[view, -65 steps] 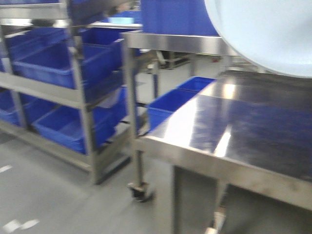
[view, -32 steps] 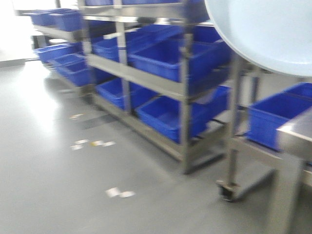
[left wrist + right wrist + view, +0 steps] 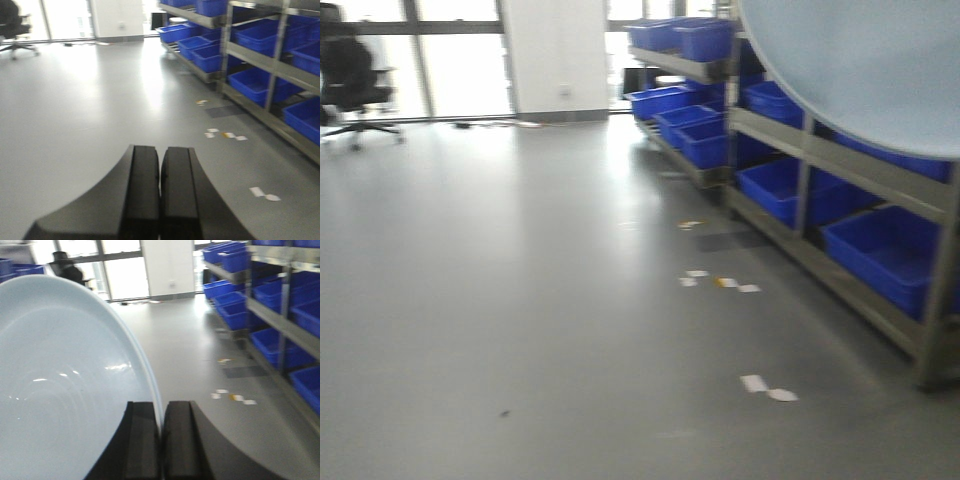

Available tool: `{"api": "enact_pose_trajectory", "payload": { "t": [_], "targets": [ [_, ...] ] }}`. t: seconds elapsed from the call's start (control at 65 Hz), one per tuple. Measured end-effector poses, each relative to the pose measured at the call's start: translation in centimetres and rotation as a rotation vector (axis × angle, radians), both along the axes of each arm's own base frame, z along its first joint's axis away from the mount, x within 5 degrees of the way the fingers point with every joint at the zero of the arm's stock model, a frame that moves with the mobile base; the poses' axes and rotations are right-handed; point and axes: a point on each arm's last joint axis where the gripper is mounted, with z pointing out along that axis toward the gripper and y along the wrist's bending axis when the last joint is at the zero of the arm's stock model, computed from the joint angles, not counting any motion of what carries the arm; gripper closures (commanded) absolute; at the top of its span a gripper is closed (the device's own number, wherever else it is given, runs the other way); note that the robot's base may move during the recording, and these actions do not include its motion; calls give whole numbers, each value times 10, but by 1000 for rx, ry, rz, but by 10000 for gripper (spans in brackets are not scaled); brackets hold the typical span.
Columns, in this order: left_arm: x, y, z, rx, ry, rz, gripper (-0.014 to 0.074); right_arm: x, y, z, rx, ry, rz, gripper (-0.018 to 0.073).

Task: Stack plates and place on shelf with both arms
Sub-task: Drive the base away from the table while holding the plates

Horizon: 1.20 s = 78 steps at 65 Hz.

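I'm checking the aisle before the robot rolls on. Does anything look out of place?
Small pale scraps litter the floor beside the shelving. The right gripper pinches a plate by its rim alone.

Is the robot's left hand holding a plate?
No, the left gripper is shut tight with nothing in it.

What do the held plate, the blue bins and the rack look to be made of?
Plate: likely glazed ceramic, possibly melamine; it is pale bluish-white and glossy, with soft highlights.
Blue bins: probably moulded plastic, judging by the uniform saturated colour and thick rims.
Rack: metal, likely stainless steel, with a dull grey sheen, though it is blurred here.
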Motion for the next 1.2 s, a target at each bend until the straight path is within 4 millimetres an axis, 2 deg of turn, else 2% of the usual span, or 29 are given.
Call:
{"api": "enact_pose_trajectory", "payload": {
  "t": [1.2],
  "targets": [
    [-1,0,0,0,-5,0,514,0,0,0,-2,0,0,503]
  ]
}}
